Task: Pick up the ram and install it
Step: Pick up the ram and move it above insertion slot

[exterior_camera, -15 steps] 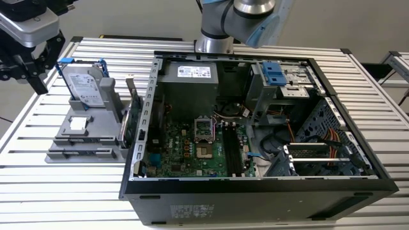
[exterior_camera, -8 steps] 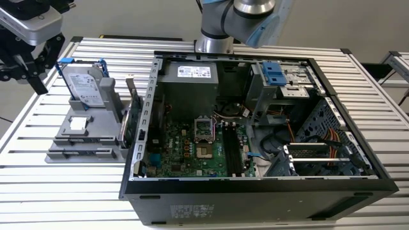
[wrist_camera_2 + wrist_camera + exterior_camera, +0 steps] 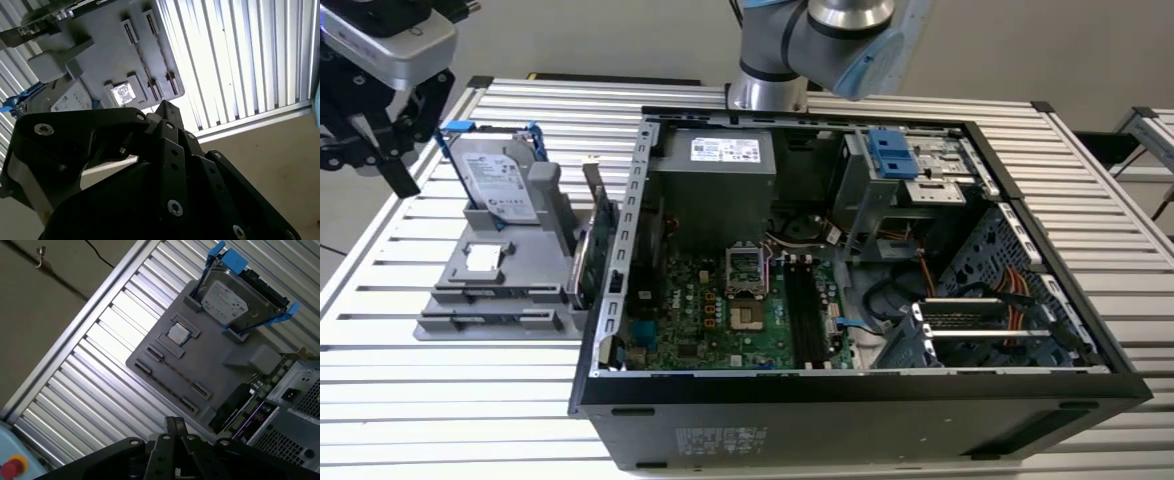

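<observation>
Ribbed aluminium surface [image 3: 454, 400] carries an open black computer case [image 3: 854, 420]. At the exterior view's left it also carries a grey holder tray [image 3: 480, 326] with a silver hard drive in blue brackets [image 3: 500, 175]. Black gripper [image 3: 175, 422] hangs near the tray, fingertips drawn together. I cannot place the ram for certain. In the first wrist view a thin dark line [image 3: 178, 372] runs between the tray's end clips.
</observation>
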`<state>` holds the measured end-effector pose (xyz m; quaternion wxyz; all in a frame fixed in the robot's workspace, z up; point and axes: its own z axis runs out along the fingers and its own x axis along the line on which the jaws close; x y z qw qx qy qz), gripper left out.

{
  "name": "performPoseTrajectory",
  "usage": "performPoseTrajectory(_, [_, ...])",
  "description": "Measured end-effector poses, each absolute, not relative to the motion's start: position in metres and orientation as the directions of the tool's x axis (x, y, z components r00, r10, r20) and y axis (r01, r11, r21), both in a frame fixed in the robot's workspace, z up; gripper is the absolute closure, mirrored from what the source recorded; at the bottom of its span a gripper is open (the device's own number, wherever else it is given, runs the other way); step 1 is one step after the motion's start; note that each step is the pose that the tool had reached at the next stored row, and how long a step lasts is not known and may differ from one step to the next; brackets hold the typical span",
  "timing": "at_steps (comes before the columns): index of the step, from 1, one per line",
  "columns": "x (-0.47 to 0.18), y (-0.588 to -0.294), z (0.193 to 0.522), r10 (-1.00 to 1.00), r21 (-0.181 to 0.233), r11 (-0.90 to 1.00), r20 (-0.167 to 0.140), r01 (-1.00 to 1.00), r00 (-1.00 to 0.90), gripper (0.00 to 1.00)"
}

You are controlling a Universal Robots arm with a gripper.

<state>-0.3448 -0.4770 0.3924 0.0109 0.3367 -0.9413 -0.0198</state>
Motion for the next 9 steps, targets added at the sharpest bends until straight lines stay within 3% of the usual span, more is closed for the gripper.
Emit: performPoseTrajectory(9, [-0.3449,-0.4769,0.3925,-0.705,0.045,0.709,0.007,-0.704,-0.709,1.00])
